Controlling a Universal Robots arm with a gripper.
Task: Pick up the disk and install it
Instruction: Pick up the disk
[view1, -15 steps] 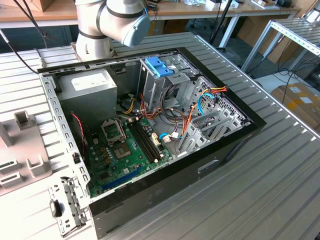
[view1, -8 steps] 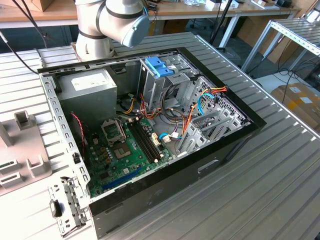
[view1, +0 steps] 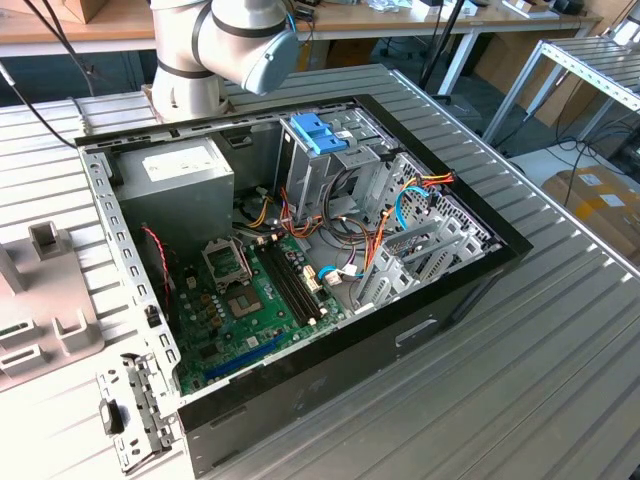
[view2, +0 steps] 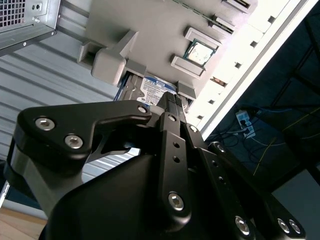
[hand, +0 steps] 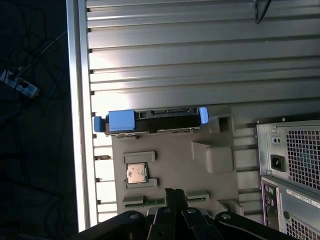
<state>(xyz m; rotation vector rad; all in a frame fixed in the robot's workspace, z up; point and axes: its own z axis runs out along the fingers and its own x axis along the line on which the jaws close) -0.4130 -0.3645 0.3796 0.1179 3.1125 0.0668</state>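
So, disk sat in the fixture, claw clenched on nothing

Disk was not picked up yet. It stood on its long edge in a slot along one side of the grey fixture plate, with a blue rail capping each end and the connector edge facing up. Plate lay flat on the slatted table, close to the table's edge and just beside the rear of the computer case. A processor chip sat in its own pocket on the same plate, apart from the disk.

Gripper hung above the plate, not touching the disk. Fingers were pressed together with nothing between them. In the second wrist view the fingertips lined up over the disk's labelled face.

Exterior view: case lay open on the table, motherboard exposed, a lighter blue bracket atop the grey drive cage. The arm stood on the table past the case's far end
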